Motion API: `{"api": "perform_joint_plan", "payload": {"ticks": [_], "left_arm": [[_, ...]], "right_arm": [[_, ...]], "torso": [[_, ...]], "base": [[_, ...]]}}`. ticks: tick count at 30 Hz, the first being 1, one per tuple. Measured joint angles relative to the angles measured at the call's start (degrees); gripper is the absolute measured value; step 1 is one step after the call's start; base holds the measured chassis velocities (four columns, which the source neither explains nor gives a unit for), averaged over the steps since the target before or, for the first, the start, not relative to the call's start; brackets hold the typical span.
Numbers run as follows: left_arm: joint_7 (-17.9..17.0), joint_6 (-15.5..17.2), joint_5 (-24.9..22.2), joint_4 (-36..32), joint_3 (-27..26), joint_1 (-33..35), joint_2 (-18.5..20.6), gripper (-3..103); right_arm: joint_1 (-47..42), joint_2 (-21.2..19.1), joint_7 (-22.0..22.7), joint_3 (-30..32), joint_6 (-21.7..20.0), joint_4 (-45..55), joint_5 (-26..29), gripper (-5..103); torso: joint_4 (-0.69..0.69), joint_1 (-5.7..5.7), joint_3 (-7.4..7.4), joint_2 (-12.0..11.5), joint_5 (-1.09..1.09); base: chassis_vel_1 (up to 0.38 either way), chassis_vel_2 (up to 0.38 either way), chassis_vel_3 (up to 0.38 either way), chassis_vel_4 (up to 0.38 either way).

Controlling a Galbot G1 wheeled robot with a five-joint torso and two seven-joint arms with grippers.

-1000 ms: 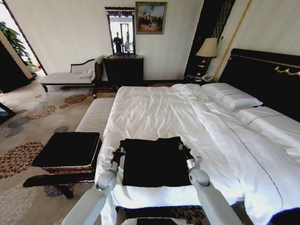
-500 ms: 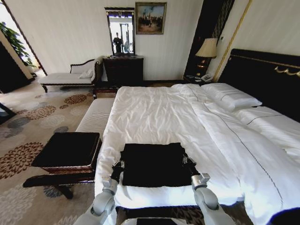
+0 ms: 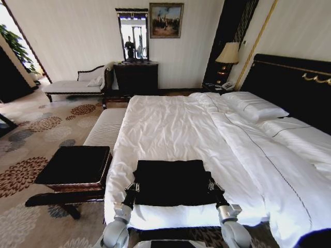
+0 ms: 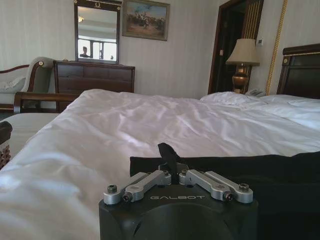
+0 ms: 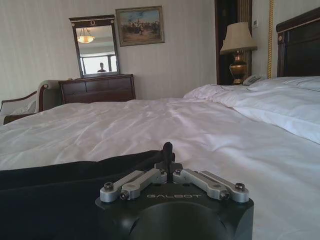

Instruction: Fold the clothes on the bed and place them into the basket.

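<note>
The clothes (image 3: 173, 181), a black T-shirt folded into a flat rectangle, lie on the white duvet of the bed (image 3: 170, 124) close to its near side edge. My left gripper (image 3: 134, 187) is shut on the shirt's left side edge, and my right gripper (image 3: 211, 186) is shut on its right side edge. In the left wrist view the left gripper (image 4: 170, 156) pinches a tuft of the clothes (image 4: 280, 170). The right wrist view shows the right gripper (image 5: 167, 152) pinching the clothes (image 5: 60, 185) the same way. The basket (image 3: 75, 165), brown wicker with a black inside, stands left of the bed's foot.
A pale striped bench (image 3: 106, 126) runs along the bed's left side behind the basket. Pillows (image 3: 253, 106) and the dark headboard (image 3: 289, 82) are at the far right. A dresser (image 3: 135, 77), a lamp (image 3: 229, 54) and a chaise (image 3: 77, 82) line the far wall. Patterned carpet lies to the left.
Both grippers have drawn back toward me, drawing the far part of the folded shirt toward the bed's near side edge. My arms show less in the head view.
</note>
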Motion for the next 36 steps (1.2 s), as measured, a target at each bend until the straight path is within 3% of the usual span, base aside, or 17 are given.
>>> {"api": "perform_joint_plan", "payload": {"ticks": [27, 29, 31, 34, 36], "left_arm": [[-0.69, -0.09, 2.08, -4.21, -1.53, 7.57, 0.85, -1], [-1.65, 0.45, 1.68, -4.68, -1.53, 9.17, 0.48, 10], [-1.76, 0.54, 1.81, -4.91, -1.53, 10.27, 0.32, 10], [-1.77, 0.55, 2.90, -5.25, -2.04, 11.94, 0.21, 26], [-1.77, 0.55, 2.88, -5.54, -2.36, 12.12, 0.23, 31]], "right_arm": [[-5.04, 2.46, -0.11, 1.16, 1.92, 1.55, -0.92, 0], [-5.13, 2.63, -0.22, 1.00, 3.55, 0.72, -1.15, -3], [-5.21, 2.78, -0.44, 0.98, 4.30, 0.37, -1.56, 1], [-5.82, 3.19, -0.95, 1.00, 5.07, 0.50, -1.77, 17], [-6.05, 3.32, -1.06, 1.07, 5.16, 0.78, -1.77, 17]], "torso": [[0.00, 0.00, 0.00, 0.00, -0.01], [0.00, 0.00, 0.00, 0.00, 0.00], [0.01, -0.01, 0.00, 0.00, 0.00], [0.00, -0.01, 0.00, 0.00, 0.00], [0.00, -0.01, 0.00, 0.00, 0.01]], "base": [[0.000, 0.000, 0.000, 0.000], [0.000, 0.000, 0.000, 0.000], [0.000, 0.000, 0.000, 0.000], [0.000, 0.000, 0.000, 0.000], [0.000, 0.000, 0.000, 0.000]]}}
